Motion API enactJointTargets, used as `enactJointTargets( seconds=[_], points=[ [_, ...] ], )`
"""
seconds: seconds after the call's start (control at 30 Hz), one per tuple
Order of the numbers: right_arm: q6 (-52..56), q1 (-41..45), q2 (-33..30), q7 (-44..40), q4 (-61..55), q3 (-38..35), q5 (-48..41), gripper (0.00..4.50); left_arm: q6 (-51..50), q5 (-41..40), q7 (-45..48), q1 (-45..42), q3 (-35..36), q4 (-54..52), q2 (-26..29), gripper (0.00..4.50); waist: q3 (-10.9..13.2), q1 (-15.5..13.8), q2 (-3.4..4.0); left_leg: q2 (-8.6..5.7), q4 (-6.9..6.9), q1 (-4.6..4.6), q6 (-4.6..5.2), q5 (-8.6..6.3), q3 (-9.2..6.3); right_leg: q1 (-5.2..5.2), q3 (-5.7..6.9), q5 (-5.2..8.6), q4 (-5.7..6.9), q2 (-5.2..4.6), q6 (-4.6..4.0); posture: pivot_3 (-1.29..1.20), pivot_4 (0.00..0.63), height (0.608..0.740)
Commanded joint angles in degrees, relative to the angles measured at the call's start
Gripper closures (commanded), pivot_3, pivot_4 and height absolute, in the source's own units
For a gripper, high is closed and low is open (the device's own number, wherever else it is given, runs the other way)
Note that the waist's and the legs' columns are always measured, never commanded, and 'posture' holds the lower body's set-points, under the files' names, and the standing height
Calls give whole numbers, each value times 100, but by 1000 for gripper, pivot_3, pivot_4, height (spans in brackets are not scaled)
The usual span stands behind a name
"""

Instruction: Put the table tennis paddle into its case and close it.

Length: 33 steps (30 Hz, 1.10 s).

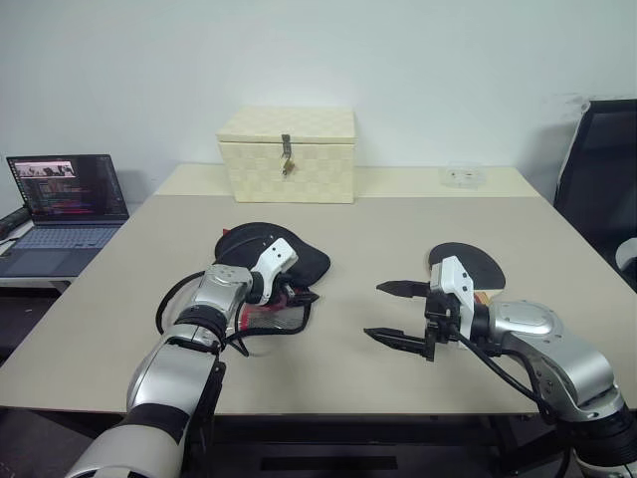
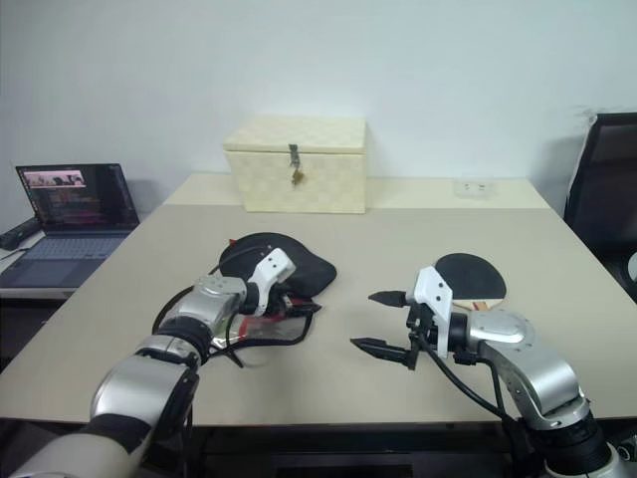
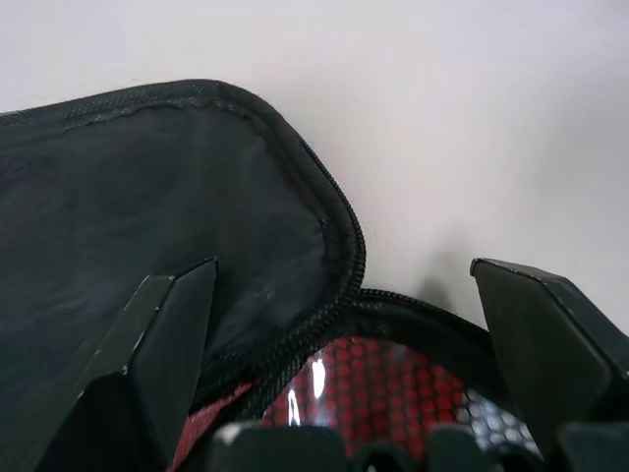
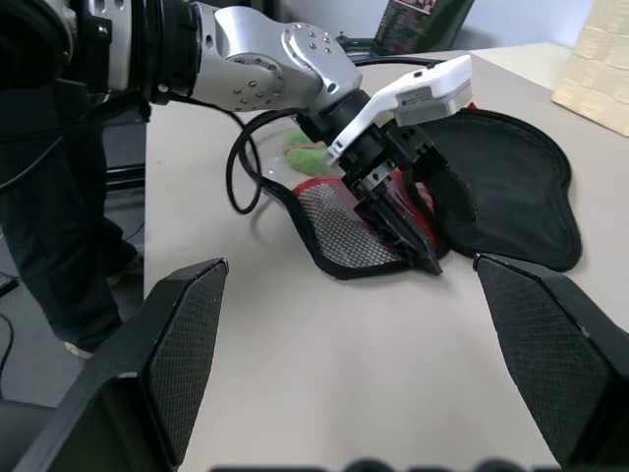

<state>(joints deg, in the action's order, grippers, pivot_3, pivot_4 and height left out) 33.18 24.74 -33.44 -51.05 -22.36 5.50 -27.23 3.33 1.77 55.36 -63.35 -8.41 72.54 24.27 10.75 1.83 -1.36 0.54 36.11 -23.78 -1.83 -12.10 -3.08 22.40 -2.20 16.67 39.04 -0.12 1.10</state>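
Observation:
The case (image 1: 271, 251) lies unzipped on the table left of centre, its black flap spread flat and its red mesh panel (image 1: 276, 318) nearest me. My left gripper (image 1: 302, 297) hangs open just over the zip edge where flap and red panel meet (image 3: 334, 305), holding nothing. The same gripper (image 4: 411, 234) shows from the side in the right wrist view. The table tennis paddle (image 1: 470, 263) lies flat, black face up, at centre right, partly hidden behind my right wrist. My right gripper (image 1: 393, 314) is open and empty, raised above the table and pointing left toward the case.
A cream checker-textured latched box (image 1: 289, 154) stands at the back middle of the table (image 1: 398, 229). A small clear item (image 1: 463, 177) lies at the back right. An open laptop (image 1: 65, 199) sits on a lower desk to the left, a black chair (image 1: 602, 189) to the right.

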Motion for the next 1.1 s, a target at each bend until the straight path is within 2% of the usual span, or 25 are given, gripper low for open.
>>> enactJointTargets(
  seconds=[0.03, 0.07, 0.17, 0.5, 0.53, 0.77, 0.9, 1.1],
  points=[
    [-37, 64, -29, 72, -199, -234, -126, 97, 147, 141, -109, -168, 112, 99, 10, 0, 0, 1, 0, 0, 0, 0, 0, 0, 0, 0, 0, 0, 1, 0, 0, 0, 150, 740],
    [-45, 73, -36, 94, -175, -267, -129, 97, 159, 167, -126, -155, 127, 119, 14, 0, 0, 1, 0, 0, 0, 0, 0, 0, -1, 0, 1, 0, 1, 1, 0, 0, 150, 740],
    [-85, 129, -50, 154, -71, -368, -113, 51, 148, 187, -180, -92, 211, 167, 46, 621, 0, 1, 0, 1, 0, 0, 0, 0, 0, 0, 0, 0, 1, 0, 0, 0, 150, 740],
    [-18, 90, -93, 336, -83, -637, -212, 51, 139, 229, -469, -62, 474, 201, 118, 4258, 0, 3, 0, 2, 1, 2, 0, 0, 0, 0, -1, 0, 4, 0, 0, 0, 150, 740],
    [0, 77, -115, 334, -105, -644, -220, 51, 156, 242, -487, -91, 484, 205, 121, 4478, 0, 4, 0, 2, 1, 2, 0, 0, 0, 0, 0, 0, 5, 1, 0, 0, 150, 740],
    [192, -74, -275, 370, -362, -750, -389, 51, 439, 453, 105, -260, 317, 159, -114, 4478, 0, -8, 0, 1, 2, 1, 0, 0, 0, 0, 1, 0, 4, 0, 0, 0, 150, 740],
    [415, -354, -348, 501, -770, -867, -598, 51, 759, 616, 1394, -240, -13, 61, -511, 4478, 0, -50, 1, -2, 2, -1, -1, 1, -2, -2, 5, 0, 3, -1, 0, 0, 150, 740],
    [673, -729, -339, 828, -1268, -986, -812, 51, 1226, 869, 2453, -246, -407, -1, -841, 4478, -1, -65, 1, -7, 4, -2, 0, 1, -5, -6, 4, 1, 2, -4, 1, 0, 150, 740]
  ],
)
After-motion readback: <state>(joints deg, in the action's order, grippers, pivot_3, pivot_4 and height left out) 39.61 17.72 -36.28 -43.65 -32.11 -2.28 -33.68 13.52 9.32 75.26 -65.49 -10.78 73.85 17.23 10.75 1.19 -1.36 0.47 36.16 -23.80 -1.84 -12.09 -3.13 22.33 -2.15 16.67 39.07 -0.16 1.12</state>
